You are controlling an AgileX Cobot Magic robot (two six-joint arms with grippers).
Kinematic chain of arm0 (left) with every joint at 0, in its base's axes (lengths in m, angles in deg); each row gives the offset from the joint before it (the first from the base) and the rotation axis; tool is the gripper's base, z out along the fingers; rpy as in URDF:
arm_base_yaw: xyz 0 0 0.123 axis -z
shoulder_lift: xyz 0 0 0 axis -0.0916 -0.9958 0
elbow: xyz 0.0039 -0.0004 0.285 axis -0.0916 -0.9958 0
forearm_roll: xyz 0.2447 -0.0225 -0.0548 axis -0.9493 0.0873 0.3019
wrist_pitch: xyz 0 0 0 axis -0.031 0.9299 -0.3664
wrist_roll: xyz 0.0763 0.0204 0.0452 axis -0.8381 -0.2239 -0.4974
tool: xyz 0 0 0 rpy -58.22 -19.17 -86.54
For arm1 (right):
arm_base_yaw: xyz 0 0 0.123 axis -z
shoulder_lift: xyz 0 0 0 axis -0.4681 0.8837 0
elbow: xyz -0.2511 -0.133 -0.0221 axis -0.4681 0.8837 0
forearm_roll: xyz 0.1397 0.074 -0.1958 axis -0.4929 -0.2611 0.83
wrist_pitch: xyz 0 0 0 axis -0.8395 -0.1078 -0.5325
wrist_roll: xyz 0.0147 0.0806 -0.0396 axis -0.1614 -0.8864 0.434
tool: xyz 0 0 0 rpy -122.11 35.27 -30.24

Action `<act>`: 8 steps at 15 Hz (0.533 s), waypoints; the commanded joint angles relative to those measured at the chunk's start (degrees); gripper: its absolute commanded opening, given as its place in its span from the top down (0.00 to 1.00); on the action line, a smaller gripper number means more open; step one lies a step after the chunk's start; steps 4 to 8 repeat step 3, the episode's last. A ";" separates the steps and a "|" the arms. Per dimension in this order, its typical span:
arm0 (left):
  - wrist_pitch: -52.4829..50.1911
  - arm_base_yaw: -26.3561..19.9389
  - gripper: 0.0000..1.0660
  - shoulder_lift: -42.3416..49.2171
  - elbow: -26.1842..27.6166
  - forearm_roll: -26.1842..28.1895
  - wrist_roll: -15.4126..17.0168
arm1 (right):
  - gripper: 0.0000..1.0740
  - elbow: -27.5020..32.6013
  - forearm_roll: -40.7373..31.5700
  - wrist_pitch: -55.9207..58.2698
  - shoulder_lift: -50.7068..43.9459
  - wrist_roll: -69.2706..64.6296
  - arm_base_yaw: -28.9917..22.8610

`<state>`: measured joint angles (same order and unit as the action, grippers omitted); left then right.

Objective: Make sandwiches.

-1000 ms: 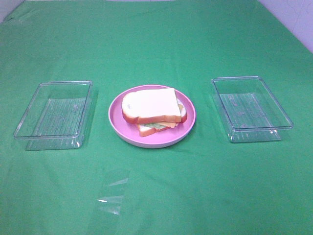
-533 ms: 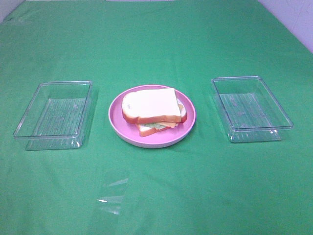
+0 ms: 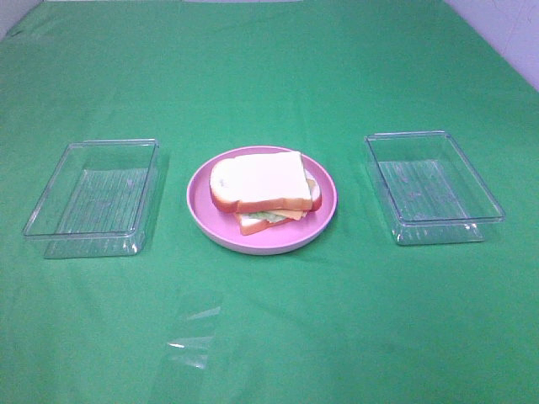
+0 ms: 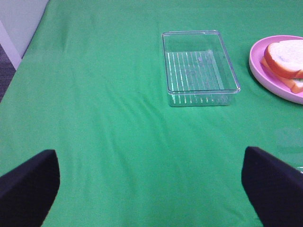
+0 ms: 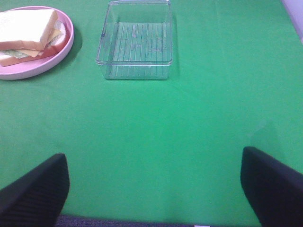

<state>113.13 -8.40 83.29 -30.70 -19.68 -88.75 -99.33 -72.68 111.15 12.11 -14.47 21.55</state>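
On green cloth, left to right: empty left clear tray, pink plate holding the sandwiches stack, bread on top, lettuce and cheese showing at the edge, then empty right clear tray. Left gripper and right gripper both spread wide, hovering well back, holding nothing. Assembly looks done; judged next move is only retreat or idle, no grasp needed.

Matt green cloth – clear glossy ribbed plastic trays – smooth pink plate
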 commanded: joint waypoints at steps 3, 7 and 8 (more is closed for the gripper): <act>-0.40 0.06 0.09 1.26 0.00 0.52 -0.06 | 0.10 0.23 0.00 -0.23 -1.20 0.57 0.29; -0.40 0.06 0.09 1.26 0.00 0.52 -0.06 | 0.10 0.23 0.00 -0.23 -1.20 0.57 0.29; -0.40 0.06 0.09 1.26 0.00 0.52 -0.06 | 0.10 0.23 0.00 -0.23 -1.20 0.57 0.29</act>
